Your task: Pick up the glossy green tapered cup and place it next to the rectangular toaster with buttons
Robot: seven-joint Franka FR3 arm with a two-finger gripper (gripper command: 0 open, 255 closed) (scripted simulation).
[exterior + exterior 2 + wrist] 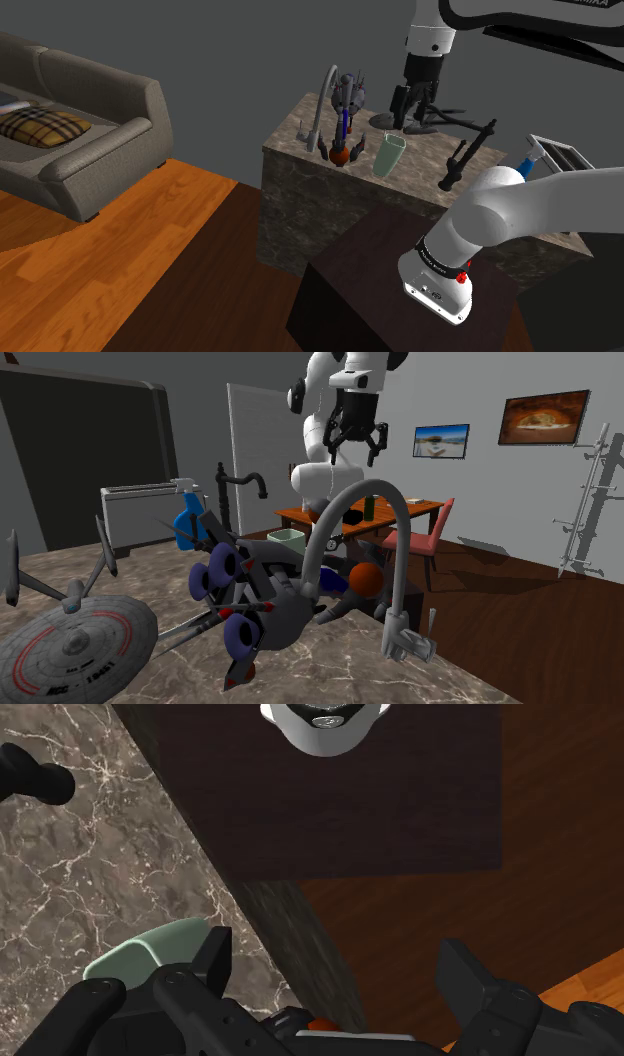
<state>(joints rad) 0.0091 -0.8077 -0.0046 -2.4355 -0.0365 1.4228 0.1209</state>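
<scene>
So the gripper is hanging up high over the marble counter, jaws wide apart and nothing in them. My guess is it's parked that high to clear all the tall junk on the counter before it drops in. In the wrist view the fingers point straight down, and the green cup isn't between them. Its rim peeks out just past the outer side of one finger, so the hand looks like it needs to slide sideways before it goes down.

The cup itself sits near the counter's front edge, on the side facing the dark stand. It's upright, mouth up, wide at the top and tapering to a narrower base, so the long axis is pretty much vertical. That suits a top-down grab across the rim.

Going further out, a spaceship toy and a grey curved thing crowd one side of the cup. On the other side there's a black tool, then a blue spray bottle, then the toaster at the far end. It's well apart from the cup, so there's a carry over the clutter.
</scene>
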